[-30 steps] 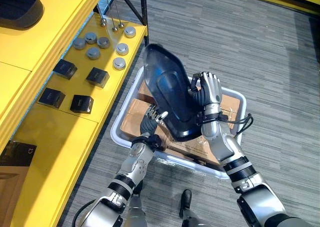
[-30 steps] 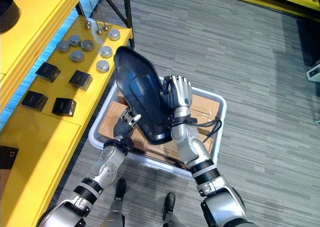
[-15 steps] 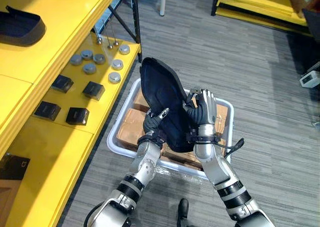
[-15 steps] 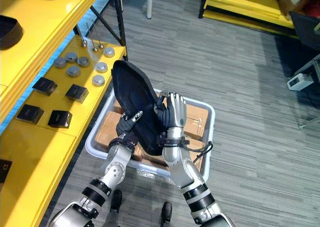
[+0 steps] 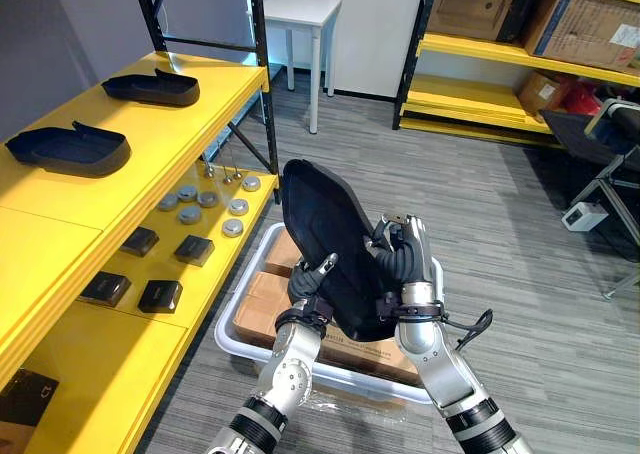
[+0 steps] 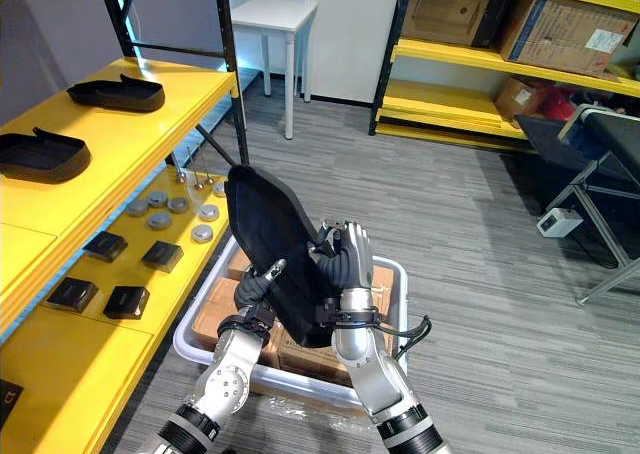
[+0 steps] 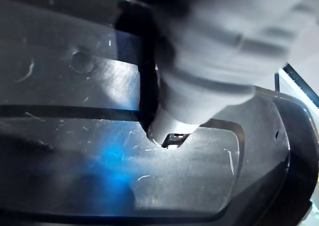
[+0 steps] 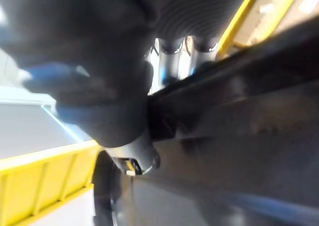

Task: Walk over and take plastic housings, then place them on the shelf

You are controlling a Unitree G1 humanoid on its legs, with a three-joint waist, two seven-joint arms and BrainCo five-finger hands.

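Left eye view, centre frame: both hands grip a black plastic housing (image 5: 330, 236), held upright and slightly tilted above a white tub (image 5: 240, 339) on the grey floor (image 5: 500, 224). The left hand (image 5: 308, 282) holds the lower edge, and its wrist view shows the thumb pressed onto the dark surface. The right hand (image 5: 407, 259) curls its fingers round the opposite edge, at right. Cardboard boxes (image 5: 268, 292) fill the tub beneath. A yellow shelf (image 5: 60, 229) runs down the left of the frame. On its upper level, at upper left, lie a second housing (image 5: 68, 146) and a third housing (image 5: 152, 86), well apart. Silver discs (image 5: 188, 214) and small black boxes (image 5: 192, 250) sit on the lower level. A white table (image 5: 300, 9) stands at top centre.
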